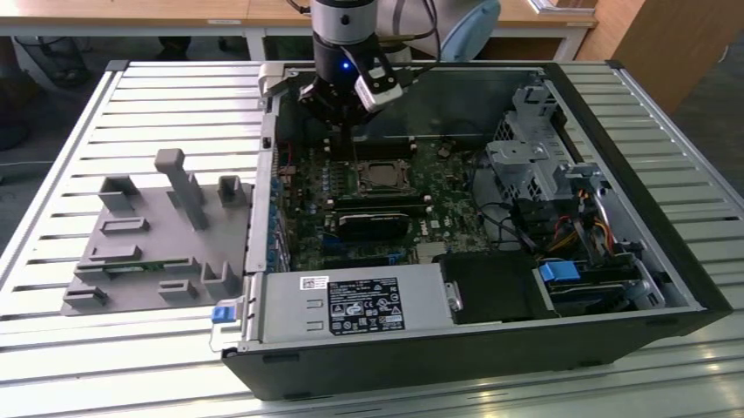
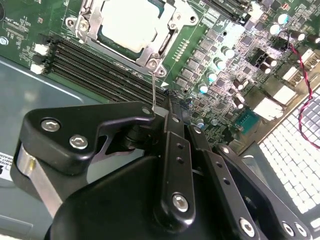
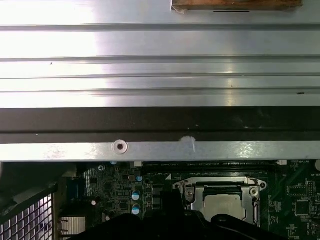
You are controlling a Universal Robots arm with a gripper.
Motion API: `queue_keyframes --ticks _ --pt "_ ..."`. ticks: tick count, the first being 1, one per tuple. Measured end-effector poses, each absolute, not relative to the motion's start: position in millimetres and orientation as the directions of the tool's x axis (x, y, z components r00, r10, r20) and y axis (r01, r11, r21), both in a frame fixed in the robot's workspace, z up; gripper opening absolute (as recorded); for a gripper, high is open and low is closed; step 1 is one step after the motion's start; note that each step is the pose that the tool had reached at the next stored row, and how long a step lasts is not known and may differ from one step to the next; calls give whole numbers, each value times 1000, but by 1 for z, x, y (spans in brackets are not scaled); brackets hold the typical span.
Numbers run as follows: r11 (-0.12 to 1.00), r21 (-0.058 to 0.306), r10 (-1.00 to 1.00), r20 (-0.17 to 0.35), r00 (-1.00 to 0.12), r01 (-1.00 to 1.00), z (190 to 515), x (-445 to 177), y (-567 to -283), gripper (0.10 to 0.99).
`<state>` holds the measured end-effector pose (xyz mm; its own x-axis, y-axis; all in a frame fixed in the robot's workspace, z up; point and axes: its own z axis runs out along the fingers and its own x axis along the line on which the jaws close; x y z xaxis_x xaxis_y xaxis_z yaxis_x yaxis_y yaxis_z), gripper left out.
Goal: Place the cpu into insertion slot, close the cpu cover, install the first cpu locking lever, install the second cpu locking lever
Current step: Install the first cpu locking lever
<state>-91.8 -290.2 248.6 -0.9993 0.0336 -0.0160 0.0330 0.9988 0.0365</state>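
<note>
Beside the seated cpu (image 2: pixel 131 22), the end effector (image 2: pixel 169 98) appears closed, a thin locking lever (image 2: pixel 152 85) rising alongside.

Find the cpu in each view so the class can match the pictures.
Exterior view: cpu mid-board, inside the open case.
Second wrist view: cpu beside the memory slots.
First wrist view: cpu near the case's metal rail.
Shared landmark: the silvery cover framing it.

cpu (image 2: pixel 127 22): pale matt metal; cpu cover (image 2: pixel 167 40): shiny silvery metal; slatted table (image 1: pixel 174 96): smooth bright metal
</note>
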Motion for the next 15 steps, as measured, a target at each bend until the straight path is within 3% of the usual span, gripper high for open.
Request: queue_keyframes --ticks 15 --pt "999 37 34 -16 -999 33 247 -85 -290 106"
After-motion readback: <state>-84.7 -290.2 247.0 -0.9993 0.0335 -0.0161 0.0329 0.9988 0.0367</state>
